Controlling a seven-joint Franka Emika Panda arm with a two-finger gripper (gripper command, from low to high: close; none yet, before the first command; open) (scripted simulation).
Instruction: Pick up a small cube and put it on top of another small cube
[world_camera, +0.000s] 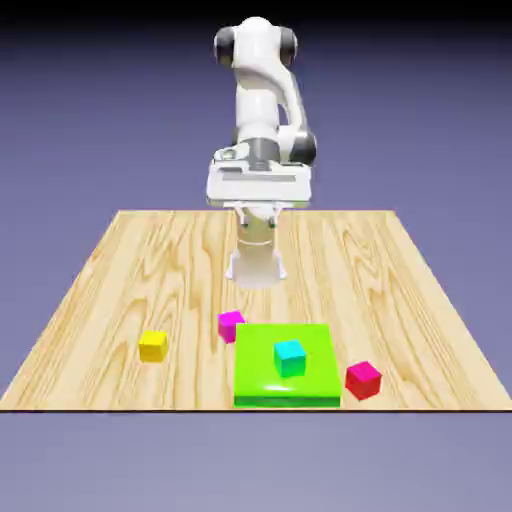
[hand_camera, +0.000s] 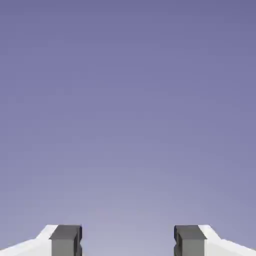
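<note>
The small yellow cube sits on the wooden table toward the exterior view's left, near the front edge. Another small cube, the magenta one, rests a short way to its right, touching the back left corner of a green slab. My gripper hangs high above the far middle of the table, well behind both cubes. In the hand view the gripper is open: its grey fingertips stand far apart with only the violet backdrop between them. No cube shows in the hand view.
A flat bright green slab lies front and middle with a cyan cube on top. A crimson cube sits just right of the slab. The arm's base stands behind the cubes.
</note>
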